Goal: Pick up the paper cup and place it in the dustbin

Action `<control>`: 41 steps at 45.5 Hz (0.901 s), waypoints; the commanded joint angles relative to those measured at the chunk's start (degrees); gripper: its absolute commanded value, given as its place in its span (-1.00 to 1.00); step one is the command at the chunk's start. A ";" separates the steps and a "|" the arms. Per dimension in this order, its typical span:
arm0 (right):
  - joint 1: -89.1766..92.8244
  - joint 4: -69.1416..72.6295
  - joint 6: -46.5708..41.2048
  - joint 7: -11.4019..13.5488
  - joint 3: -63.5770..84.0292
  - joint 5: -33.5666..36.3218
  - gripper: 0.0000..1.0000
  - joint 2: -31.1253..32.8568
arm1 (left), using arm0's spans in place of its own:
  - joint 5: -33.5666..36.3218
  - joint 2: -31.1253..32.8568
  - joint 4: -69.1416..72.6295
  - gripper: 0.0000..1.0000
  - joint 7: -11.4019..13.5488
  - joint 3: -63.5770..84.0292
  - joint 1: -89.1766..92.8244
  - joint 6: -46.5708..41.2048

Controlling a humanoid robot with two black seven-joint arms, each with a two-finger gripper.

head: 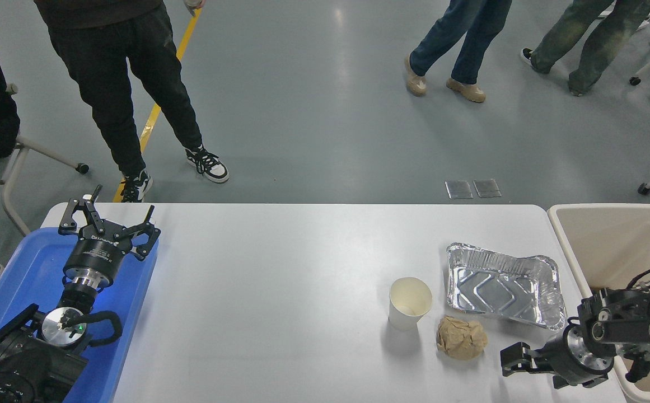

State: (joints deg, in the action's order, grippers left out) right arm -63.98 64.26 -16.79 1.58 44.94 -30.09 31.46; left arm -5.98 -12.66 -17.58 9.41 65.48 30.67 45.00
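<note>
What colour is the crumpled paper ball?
Brown; the paper ball shows best in the head view.

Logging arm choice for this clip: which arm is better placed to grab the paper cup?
Right. The right gripper sits low beside the paper ball, near the paper cup and dustbin. The left gripper is parked over the blue tray, far across the table.

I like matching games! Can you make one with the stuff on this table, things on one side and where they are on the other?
Things:
1. cup
2. foil tray
3. paper ball
4. bin

Places:
A. off the table's right edge
B. lying just in front of the foil tray
C. standing upright, left of the foil tray
D. between the cup and the bin

Pairs: 1-C, 2-D, 3-B, 4-A
</note>
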 commanded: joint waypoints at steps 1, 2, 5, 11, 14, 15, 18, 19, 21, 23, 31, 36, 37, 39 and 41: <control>0.26 -0.46 0.09 0.00 0.06 -0.14 1.00 -0.87 | 0.00 0.00 0.00 0.99 0.00 0.00 0.00 0.00; 0.35 -0.46 0.09 0.00 0.06 -0.14 1.00 -0.88 | 0.00 0.00 0.00 0.99 0.00 0.00 0.00 0.00; 0.43 -0.46 0.01 0.00 0.06 -0.06 1.00 -0.88 | 0.00 0.00 0.00 0.99 0.00 0.00 0.00 0.00; 0.17 -0.28 0.01 0.00 0.06 0.12 1.00 -0.79 | 0.00 0.00 0.00 0.99 0.00 0.00 0.00 0.00; -0.35 -0.02 0.01 0.00 0.06 0.12 1.00 -0.44 | 0.00 0.00 0.00 0.99 0.00 0.00 0.00 0.00; -0.53 -0.02 0.01 0.00 0.06 0.21 1.00 -0.35 | 0.00 0.00 0.00 0.99 0.00 0.00 0.00 0.00; -1.41 0.33 -0.08 0.00 0.06 0.21 1.00 0.00 | 0.00 0.00 0.00 0.99 0.00 0.00 0.00 0.00; -2.02 0.51 -0.17 0.00 0.06 0.29 1.00 0.35 | 0.00 -0.09 0.00 0.99 0.00 0.00 0.00 0.00; -3.43 1.12 -0.52 0.00 0.14 0.29 1.00 1.23 | 0.00 0.00 0.00 0.99 0.00 -0.09 0.00 0.00; -4.92 2.17 -0.87 0.00 0.41 0.38 1.00 2.28 | 0.00 0.00 0.00 0.99 0.00 -0.09 0.00 0.00; -16.16 7.97 -1.31 0.00 7.78 0.82 1.00 5.62 | 0.00 -0.09 0.00 0.99 0.09 -0.09 0.00 0.00; -25.47 13.07 -1.75 0.09 12.96 1.09 1.00 8.35 | 0.00 -0.09 0.00 0.99 0.00 -0.09 0.00 0.00; -27.49 14.04 -2.19 0.09 14.19 1.09 1.00 8.96 | -0.09 -0.09 0.00 0.99 0.00 -0.09 0.00 0.00; -31.80 15.62 -3.50 0.09 16.65 1.09 1.00 10.02 | -0.09 -0.09 0.00 0.99 0.09 -0.09 0.00 0.00; -36.19 17.38 -4.82 0.09 19.03 1.17 1.00 11.07 | 0.00 -0.09 0.00 0.99 0.00 -0.09 -0.09 0.00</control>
State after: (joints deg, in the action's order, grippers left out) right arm -81.82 73.27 -18.39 1.63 53.72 -29.29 37.48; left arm -5.99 -12.74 -17.57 9.41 65.40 30.68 45.00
